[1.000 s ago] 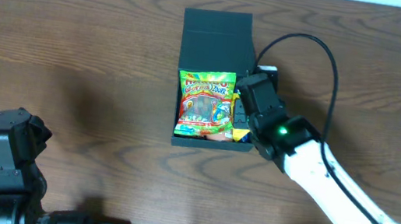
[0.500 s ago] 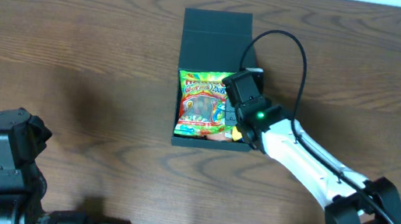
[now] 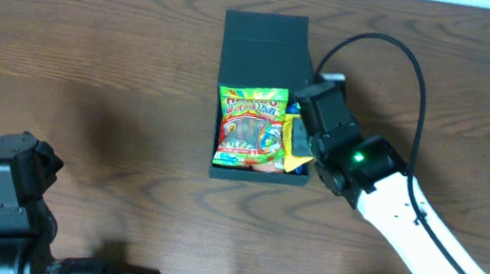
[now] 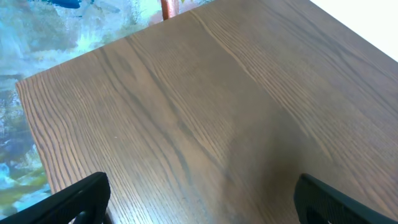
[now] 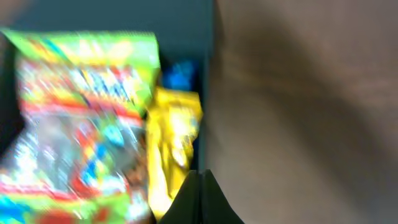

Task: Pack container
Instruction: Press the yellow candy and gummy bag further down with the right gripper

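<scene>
The container point(image 3: 263, 51) is a dark teal box in the middle of the table, its flap lid folded open toward the far side. Inside lie a green, multicoloured snack packet point(image 3: 249, 126) and a yellow packet point(image 3: 293, 140) along the right wall. My right gripper point(image 3: 314, 127) hangs over that right wall, apart from the packets. In the right wrist view, which is blurred, the right gripper point(image 5: 199, 182) is shut with nothing between its fingers, beside the yellow packet point(image 5: 175, 137) and the container point(image 5: 186, 18). My left gripper point(image 4: 202, 199) is open over bare wood.
My left arm point(image 3: 3, 185) is folded at the table's near left corner, far from the box. The right arm's black cable point(image 3: 408, 69) loops above the table to the right of the box. The wooden table edge point(image 4: 37, 143) runs close to the left gripper.
My right gripper swung left over the box's inside, then back right to the wall. The yellow packet now shows more along the right wall. The left arm has not moved.
</scene>
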### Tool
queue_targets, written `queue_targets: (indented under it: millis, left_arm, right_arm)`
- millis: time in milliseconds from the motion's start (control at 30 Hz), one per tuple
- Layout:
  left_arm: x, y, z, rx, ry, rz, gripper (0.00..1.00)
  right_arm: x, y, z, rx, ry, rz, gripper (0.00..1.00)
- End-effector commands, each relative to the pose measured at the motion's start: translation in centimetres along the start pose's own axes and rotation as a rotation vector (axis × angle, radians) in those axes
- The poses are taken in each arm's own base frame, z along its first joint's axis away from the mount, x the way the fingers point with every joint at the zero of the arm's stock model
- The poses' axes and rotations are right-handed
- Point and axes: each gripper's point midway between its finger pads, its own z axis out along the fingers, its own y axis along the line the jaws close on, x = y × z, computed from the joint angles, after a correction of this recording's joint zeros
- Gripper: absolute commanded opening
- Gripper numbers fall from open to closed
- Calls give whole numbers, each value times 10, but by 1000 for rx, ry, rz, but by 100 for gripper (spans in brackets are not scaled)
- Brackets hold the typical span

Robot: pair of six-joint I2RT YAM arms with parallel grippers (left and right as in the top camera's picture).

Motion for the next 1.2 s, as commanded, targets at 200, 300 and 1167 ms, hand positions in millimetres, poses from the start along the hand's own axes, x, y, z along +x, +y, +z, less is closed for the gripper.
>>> queue_targets:
  millis: [200,300,1167]
  left_arm:
    - [-4,3,-2,-10,-12,-20,95]
    - [-4,3,-2,-11,-12,-20,95]
    - [-4,3,-2,-10,-12,-20,95]
  right_arm:
    - [47,26,37,-63,159,52,2]
    - [61,33,50,-69,215,44,1]
    - [48,15,56,59,160,-14,1]
